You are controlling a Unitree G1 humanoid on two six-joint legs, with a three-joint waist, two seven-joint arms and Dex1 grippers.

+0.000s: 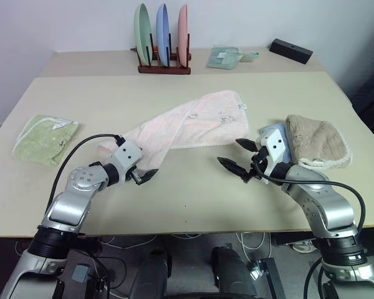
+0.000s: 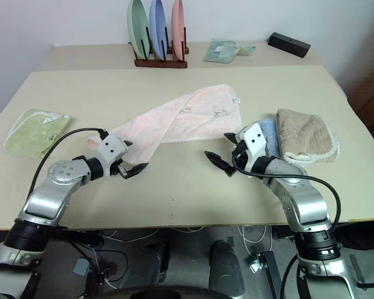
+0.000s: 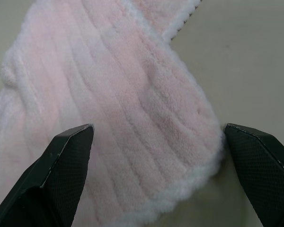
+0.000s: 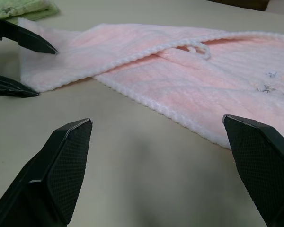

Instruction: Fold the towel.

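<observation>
While the towel (image 1: 187, 124) is lying loosely bunched in a diagonal strip across the middle of the table (image 1: 174, 199), both arms appear to be reaching in to grasp it. The left gripper (image 1: 144, 176) is hovering at the towel's near left end and the right gripper (image 1: 240, 159) is sitting just off its near edge, all 4 fingers spread wide, holding nothing. Next move likely calls for each to pinch 1 corner.

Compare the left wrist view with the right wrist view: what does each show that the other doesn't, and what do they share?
Left wrist alone: a close look down on the towel's narrow end between the open left hand's fingers.

Right wrist alone: the open right hand above bare table, the white edging loop, small embroidery, and a corner of the green cloth.

Shared: the pink towel and the left hand's fingertips at its end.
</observation>
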